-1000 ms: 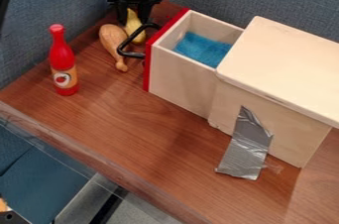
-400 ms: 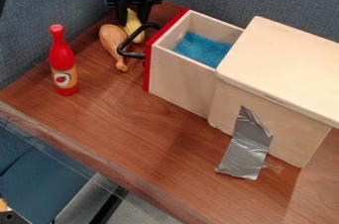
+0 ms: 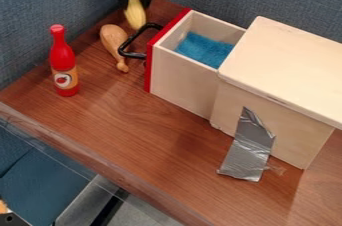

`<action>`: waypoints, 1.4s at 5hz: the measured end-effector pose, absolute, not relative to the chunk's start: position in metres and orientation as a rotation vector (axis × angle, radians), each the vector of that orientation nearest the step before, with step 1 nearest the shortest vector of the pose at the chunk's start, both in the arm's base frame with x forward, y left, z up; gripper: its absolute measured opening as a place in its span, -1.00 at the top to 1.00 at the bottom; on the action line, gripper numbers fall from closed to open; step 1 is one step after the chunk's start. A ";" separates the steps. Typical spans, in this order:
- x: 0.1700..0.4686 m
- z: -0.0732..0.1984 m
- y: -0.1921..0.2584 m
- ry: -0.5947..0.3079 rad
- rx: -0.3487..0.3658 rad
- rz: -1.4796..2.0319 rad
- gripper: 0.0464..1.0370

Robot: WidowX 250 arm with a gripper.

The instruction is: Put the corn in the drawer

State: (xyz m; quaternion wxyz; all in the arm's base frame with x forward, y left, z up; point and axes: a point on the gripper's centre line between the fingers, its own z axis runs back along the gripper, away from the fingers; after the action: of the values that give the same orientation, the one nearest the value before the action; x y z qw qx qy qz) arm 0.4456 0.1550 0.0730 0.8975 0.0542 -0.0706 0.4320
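My pincer is closed on one yellow corn, outside the drawer. Close by on the worktop lies one brown drumstick, then one open drawer holding one blue cloth; farther off stands one red bottle.

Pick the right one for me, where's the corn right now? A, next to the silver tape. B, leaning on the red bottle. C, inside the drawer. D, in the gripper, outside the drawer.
D: the corn hangs with its upper end in the gripper, beyond the drawer's red front, on the handle side.
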 end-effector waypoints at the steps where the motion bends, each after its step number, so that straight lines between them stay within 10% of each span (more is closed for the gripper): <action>1: 0.446 0.086 0.153 -0.177 0.106 0.865 0.01; 5: 0.428 0.182 0.113 -0.231 0.009 0.712 0.01; 7: 0.417 0.184 0.063 -0.208 -0.053 0.632 0.02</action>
State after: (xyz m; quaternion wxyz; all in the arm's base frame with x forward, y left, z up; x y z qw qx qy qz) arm 0.4167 0.0628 0.1836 0.9448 -0.0258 -0.1021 0.3102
